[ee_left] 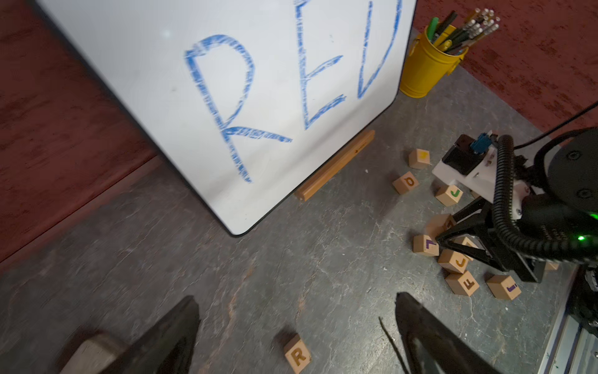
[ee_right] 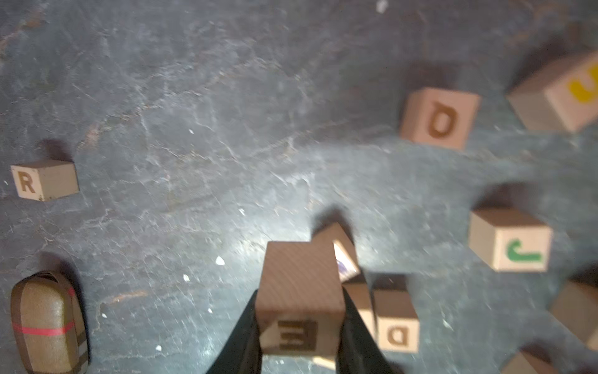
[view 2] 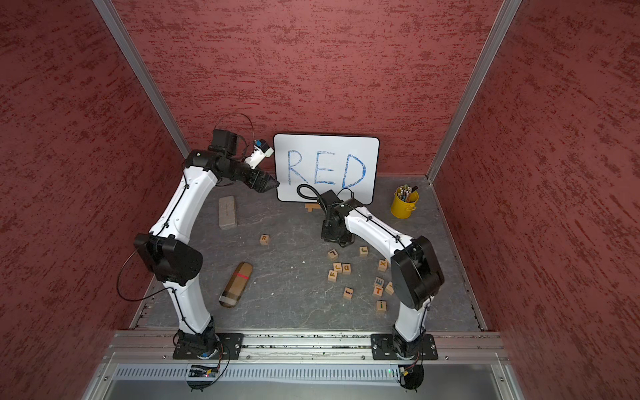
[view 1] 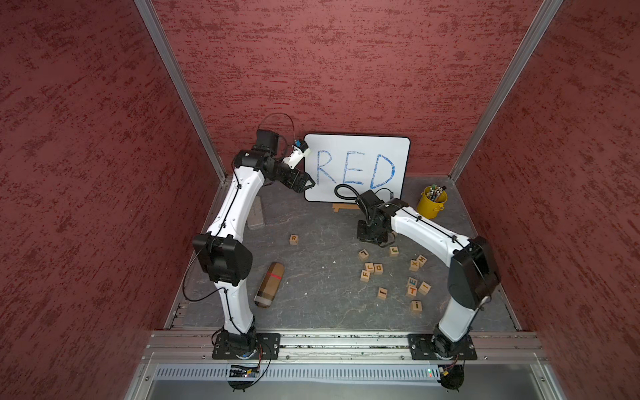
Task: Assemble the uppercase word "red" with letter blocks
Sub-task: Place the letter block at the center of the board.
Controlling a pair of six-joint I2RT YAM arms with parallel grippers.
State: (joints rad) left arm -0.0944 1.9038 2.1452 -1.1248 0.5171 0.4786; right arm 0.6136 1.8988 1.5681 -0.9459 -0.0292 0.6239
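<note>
Right hand is clamped on the small light-wood E cube. Its black fingers press two opposite faces, and the E face is turned to the wrist camera. The cube looks lifted off the grey stone-look surface. In both top views this hand sits in front of the white board with blue "RED" handwriting, below the board's right half, and the wrist mostly hides the cube.

Left hand is spread wide and holds nothing. It is raised at the board's lower-left corner.

The small light-wood R cube sits alone on the surface, R up. It is out in front of the board's left edge and well apart from it.

The small light-wood D cube is on the surface, farther from the board than the right hand, tight against a neighbour cube.

A Q-faced cube lies nearer the board, with nothing touching it.
</note>
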